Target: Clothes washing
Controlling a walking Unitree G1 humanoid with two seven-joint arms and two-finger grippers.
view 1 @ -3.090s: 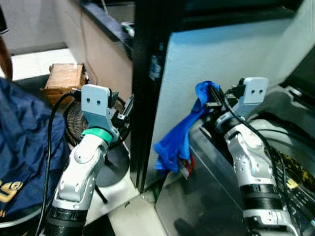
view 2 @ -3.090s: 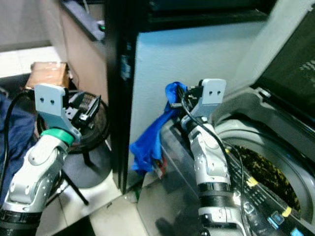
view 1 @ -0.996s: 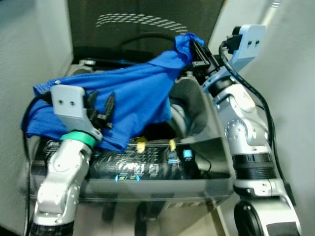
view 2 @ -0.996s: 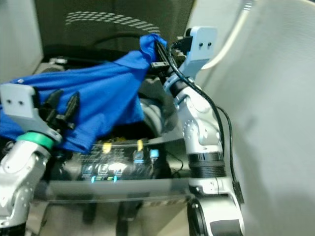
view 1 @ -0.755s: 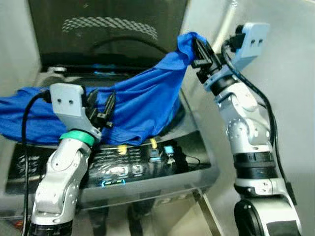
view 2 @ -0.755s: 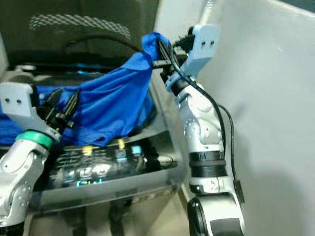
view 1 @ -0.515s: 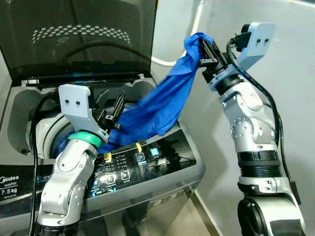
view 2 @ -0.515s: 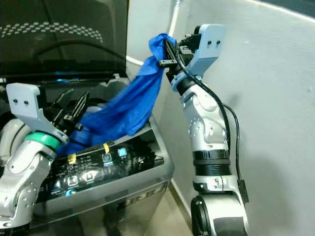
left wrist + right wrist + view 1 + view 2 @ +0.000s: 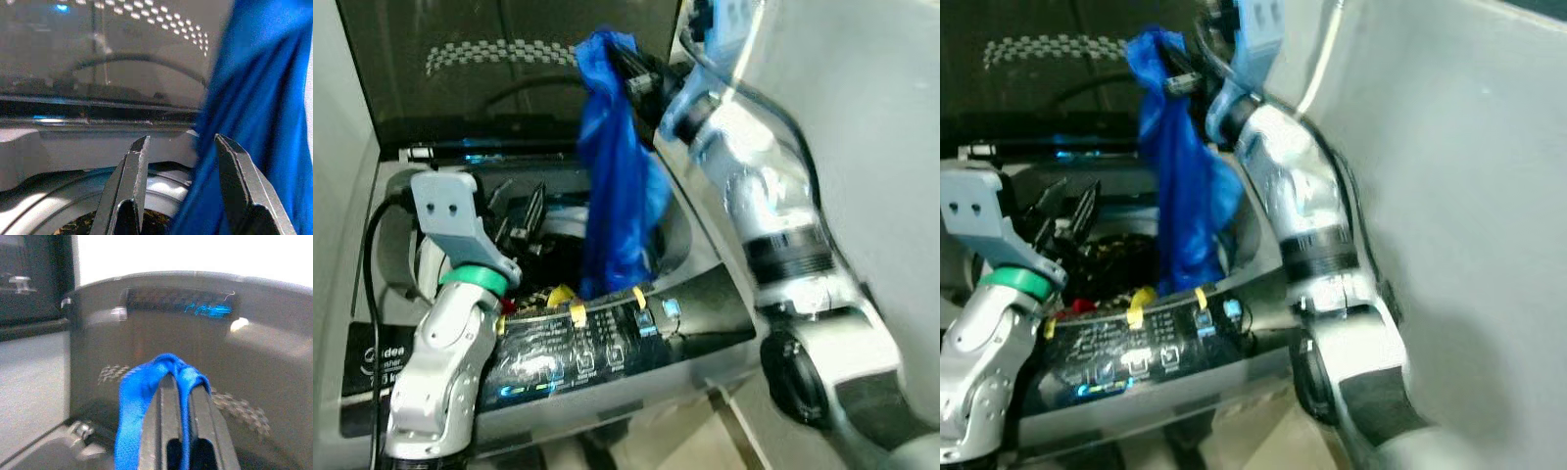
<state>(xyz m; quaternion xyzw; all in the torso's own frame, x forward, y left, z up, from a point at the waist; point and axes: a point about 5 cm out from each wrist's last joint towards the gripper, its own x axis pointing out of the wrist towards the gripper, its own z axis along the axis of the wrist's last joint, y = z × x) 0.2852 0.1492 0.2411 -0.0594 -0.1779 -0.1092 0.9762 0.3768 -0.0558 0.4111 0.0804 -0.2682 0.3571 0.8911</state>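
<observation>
Setting: I am standing at a grey top-loading washing machine (image 9: 705, 294) with its dark tinted lid (image 9: 509, 69) raised, a pale wall (image 9: 1469, 196) running along my right side.
Right gripper: my right gripper (image 9: 631, 73) is reaching up high over the open tub, its two black fingers (image 9: 166, 426) pressed together and pinching a fold of the bright blue cloth garment (image 9: 617, 186); in the right wrist view the blue fabric is looping over the fingertips.
Garment: it is hanging straight down from that pinch, its lower end dangling into the mouth of the drum (image 9: 558, 245), just behind the control panel.
Left gripper: my left gripper (image 9: 519, 220) is hovering at the tub's left rim, fingers (image 9: 128, 186) spread apart and holding nothing; the blue cloth is hanging just beside one finger in the left wrist view.
Control panel: the dark glossy front panel (image 9: 578, 357) is glowing with blue lights, with yellow tabs (image 9: 576, 313) standing along its upper edge.
</observation>
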